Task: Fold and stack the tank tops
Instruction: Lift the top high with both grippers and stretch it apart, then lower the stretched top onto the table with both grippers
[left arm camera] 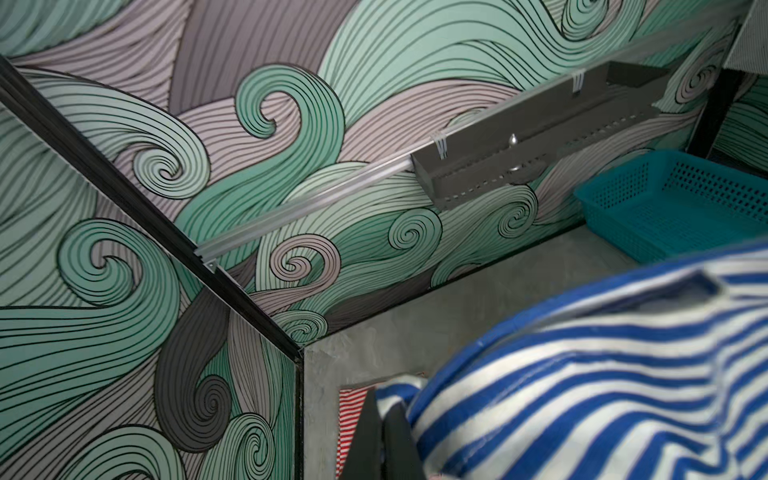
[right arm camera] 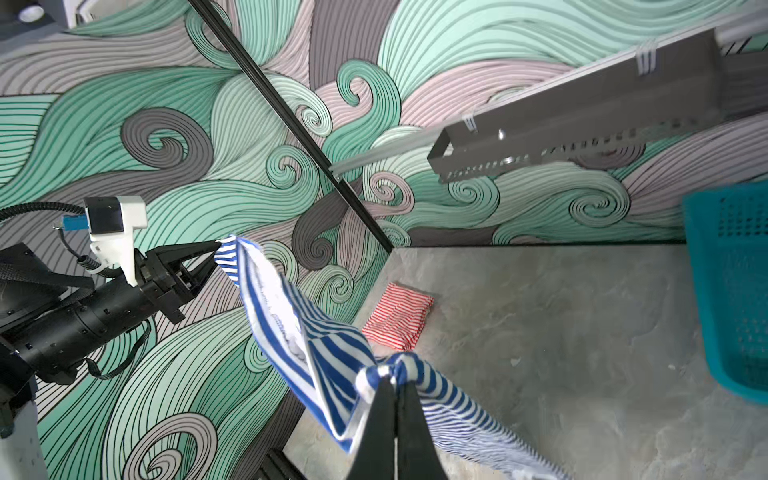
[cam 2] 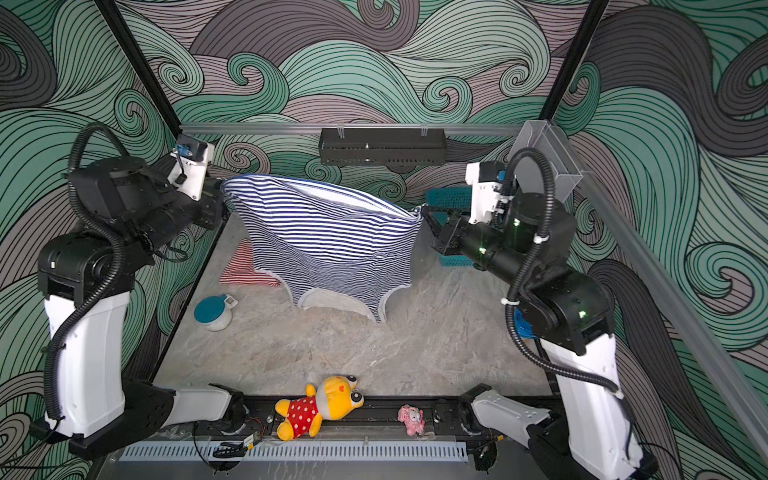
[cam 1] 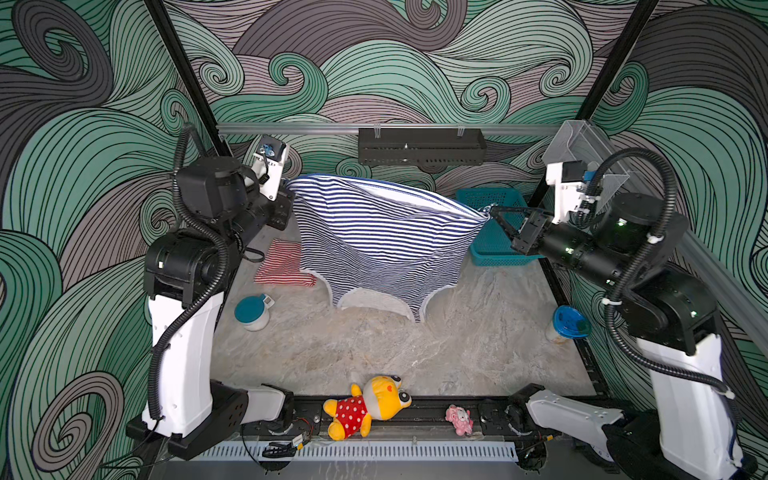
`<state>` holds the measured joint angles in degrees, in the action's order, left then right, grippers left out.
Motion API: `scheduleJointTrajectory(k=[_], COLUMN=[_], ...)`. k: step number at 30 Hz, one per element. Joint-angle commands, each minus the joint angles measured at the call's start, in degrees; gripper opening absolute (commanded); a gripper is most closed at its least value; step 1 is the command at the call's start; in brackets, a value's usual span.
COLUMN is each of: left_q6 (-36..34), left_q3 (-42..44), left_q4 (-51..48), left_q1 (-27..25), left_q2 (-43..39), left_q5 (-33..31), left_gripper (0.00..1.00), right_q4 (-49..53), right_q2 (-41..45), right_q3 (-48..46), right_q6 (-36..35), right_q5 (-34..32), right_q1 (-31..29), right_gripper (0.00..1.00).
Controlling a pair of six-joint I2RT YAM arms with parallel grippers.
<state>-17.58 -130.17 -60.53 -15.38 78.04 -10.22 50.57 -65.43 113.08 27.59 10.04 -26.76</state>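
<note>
Since each is clamped shut on one hem corner, the left pincer [right arm camera: 217, 249] and the right pincer [cam 1: 491, 211] hold the navy-and-white tank top [cam 1: 382, 241] stretched in the air over the counter's [cam 1: 374, 353] far half, straps hanging down, probably to spread it flat for folding. The red-and-white tank top [cam 1: 282, 264] lies folded near the far left corner, likely the stack's base.
</note>
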Motion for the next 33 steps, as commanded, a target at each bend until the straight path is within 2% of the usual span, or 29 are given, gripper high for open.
scheduleJointTrajectory(k=[1,5,9,14,17,19,21,23,26,30,33], left_q6=[-1.0,-2.2,-2.7,-2.8,-2.6,-2.3,-0.6,1.8,1.6,2.4,3.1], left_q3=[-5.8,-7.5,-7.8,-10.2,-20.1,-27.2,-29.6,-25.3,-10.7,5.2,20.5], left_q4=[-1.5,2.2,6.6,12.9,12.9,12.6,13.1,15.1,21.4,23.3,26.7], left_q1=[0.5,0.7,1.5,3.7,4.5,4.9,5.4,6.5,6.9,7.8,8.5], left_q2=[3.8,8.8,15.2,24.5,32.4,36.3,36.4,33.1,26.3,21.9,17.6], left_q5=[-3.7,-4.8,-4.5,-3.1,-2.6,-3.0,-2.9,-0.7,0.7,2.1,4.4], left_gripper=[0.0,0.0,0.0,0.0,0.0,0.0,0.0,0.0,0.0,0.0,0.0], right_q4=[5.6,7.7,7.2,1.0,-0.1,1.4,3.3,3.6,1.6,-4.5,-13.3], right_q2=[-3.0,-9.7,-18.4,-28.5,-37.5,-44.8,-49.7,-51.1,-48.4,-42.1,-35.8], right_q3=[6.5,11.6,15.1,18.0,27.7,38.0,46.0,48.2,41.2,23.4,4.4], right_q6=[-3.0,-2.8,-0.4,1.1,1.0,2.4,3.6,4.3,4.2,4.0,5.6], right_q5=[-6.3,-5.8,2.2,9.3,14.6,19.3,22.0,23.4,23.3,23.9,24.5], right_q1=[0.3,3.7,11.4,16.2,19.1,21.4,22.2,22.4,22.3,22.5,22.5], right_gripper=[0.0,0.0,0.0,0.0,0.0,0.0,0.0,0.0,0.0,0.0,0.0])
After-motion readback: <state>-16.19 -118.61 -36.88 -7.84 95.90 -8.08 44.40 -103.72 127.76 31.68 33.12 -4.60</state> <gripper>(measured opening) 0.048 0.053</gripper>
